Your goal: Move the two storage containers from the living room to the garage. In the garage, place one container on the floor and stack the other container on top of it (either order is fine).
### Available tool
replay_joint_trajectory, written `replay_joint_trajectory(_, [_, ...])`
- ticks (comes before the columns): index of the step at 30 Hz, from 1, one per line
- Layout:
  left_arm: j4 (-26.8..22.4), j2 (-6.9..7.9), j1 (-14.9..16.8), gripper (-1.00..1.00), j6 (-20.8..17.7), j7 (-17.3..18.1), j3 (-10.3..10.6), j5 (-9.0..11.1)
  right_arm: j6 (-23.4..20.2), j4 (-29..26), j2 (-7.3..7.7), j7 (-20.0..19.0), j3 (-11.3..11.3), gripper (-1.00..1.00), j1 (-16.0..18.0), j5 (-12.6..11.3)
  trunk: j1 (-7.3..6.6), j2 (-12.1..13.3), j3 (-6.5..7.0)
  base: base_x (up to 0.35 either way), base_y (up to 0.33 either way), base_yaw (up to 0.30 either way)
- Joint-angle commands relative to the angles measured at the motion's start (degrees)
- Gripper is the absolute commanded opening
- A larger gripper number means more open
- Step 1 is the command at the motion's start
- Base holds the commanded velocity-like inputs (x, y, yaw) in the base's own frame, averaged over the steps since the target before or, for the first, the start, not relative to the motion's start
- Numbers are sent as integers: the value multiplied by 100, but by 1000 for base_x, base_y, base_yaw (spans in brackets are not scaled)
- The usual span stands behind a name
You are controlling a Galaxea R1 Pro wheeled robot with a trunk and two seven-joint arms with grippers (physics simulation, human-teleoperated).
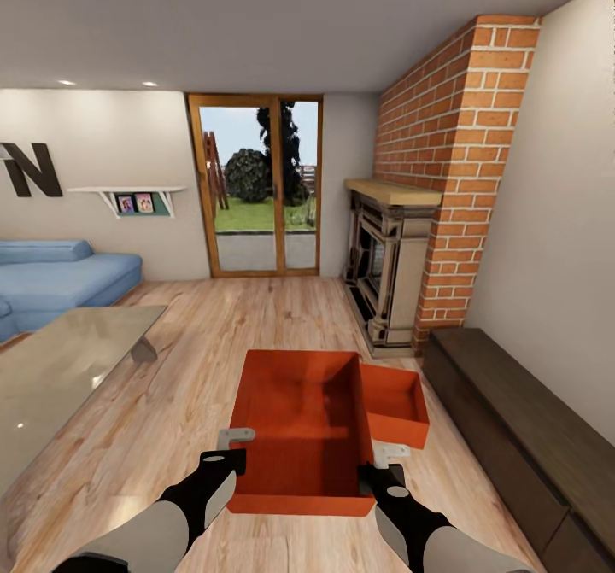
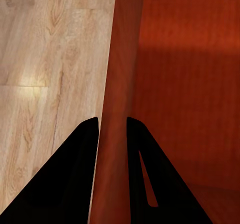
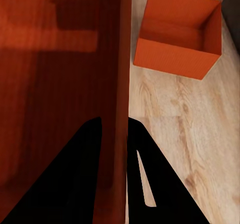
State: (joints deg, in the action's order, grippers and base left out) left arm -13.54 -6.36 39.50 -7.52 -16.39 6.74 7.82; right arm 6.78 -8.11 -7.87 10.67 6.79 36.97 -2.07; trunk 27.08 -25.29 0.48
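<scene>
dark wall letter "n" (image 1: 32, 171) above sofa (image 1: 53, 282)

A blue fabric sofa (image 1: 60, 278) is sitting behind a glass-topped table (image 1: 60, 368); a wood-framed glass patio door (image 1: 256, 189) is showing greenery beside a red brick fireplace (image 1: 427, 206).

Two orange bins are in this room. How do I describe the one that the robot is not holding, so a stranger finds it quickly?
Start at the red brick fireplace. On the wood floor before it, by the dark low cabinet, sits the second storage container. Unlike the held container, no gripper touches it.
</scene>
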Motion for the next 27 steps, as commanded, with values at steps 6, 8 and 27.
replay_joint_trajectory(6, [1, 3, -3, -100, -48, -189, -41, -2, -1, -42, -4, 5, -90, -100, 4, 32, 2, -4, 51, 0, 0, 0])
replay_joint_trajectory(8, [1, 3, -3, -100, -48, -189, -41, 0, -1, -41, -4, 5, -90, -100, 4, 34, 2, -4, 69, 0, 0, 0])
replay_joint_trajectory(27, [1, 3, -3, -100, -48, -189, -41, 0, -1, -41, -4, 5, -90, -100, 4, 35, 2, -4, 238, 0, 0, 0])
